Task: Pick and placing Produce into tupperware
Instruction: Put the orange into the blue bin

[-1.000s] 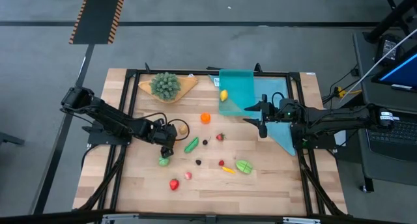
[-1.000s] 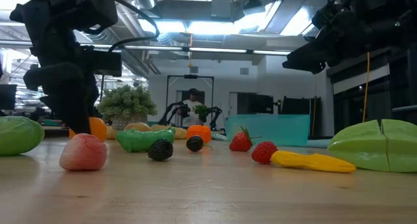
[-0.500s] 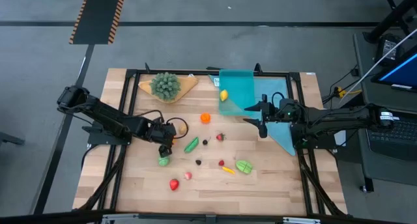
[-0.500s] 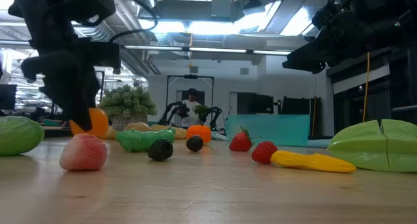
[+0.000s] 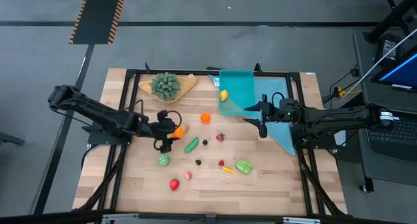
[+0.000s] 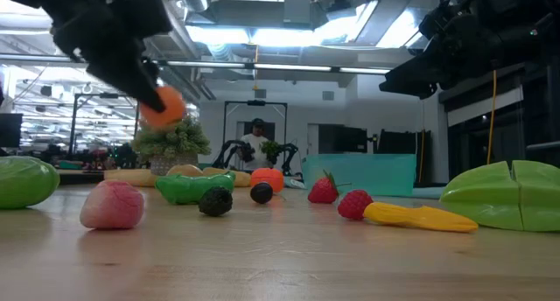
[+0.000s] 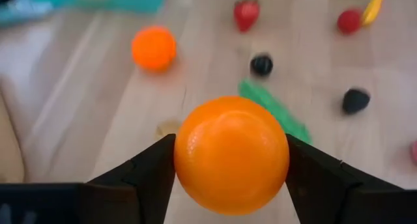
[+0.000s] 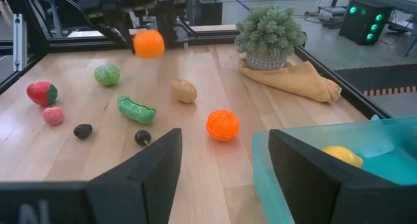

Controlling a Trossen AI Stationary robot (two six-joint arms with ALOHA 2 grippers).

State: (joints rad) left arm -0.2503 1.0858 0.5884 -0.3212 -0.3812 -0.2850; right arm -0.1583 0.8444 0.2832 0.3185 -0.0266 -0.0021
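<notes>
One smooth round orange toy fruit (image 7: 231, 154) is pinched in your left gripper (image 5: 168, 131) above the table, so carry it level to the translucent teal rectangular box (image 5: 236, 92), clearing the open-jawed right gripper (image 5: 262, 118) parked over it.

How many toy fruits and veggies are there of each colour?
Red: 3
Orange: 2
Yellow: 2
Green: 3
Dark: 2
Pink: 1
Tan: 1
Total: 14
</notes>
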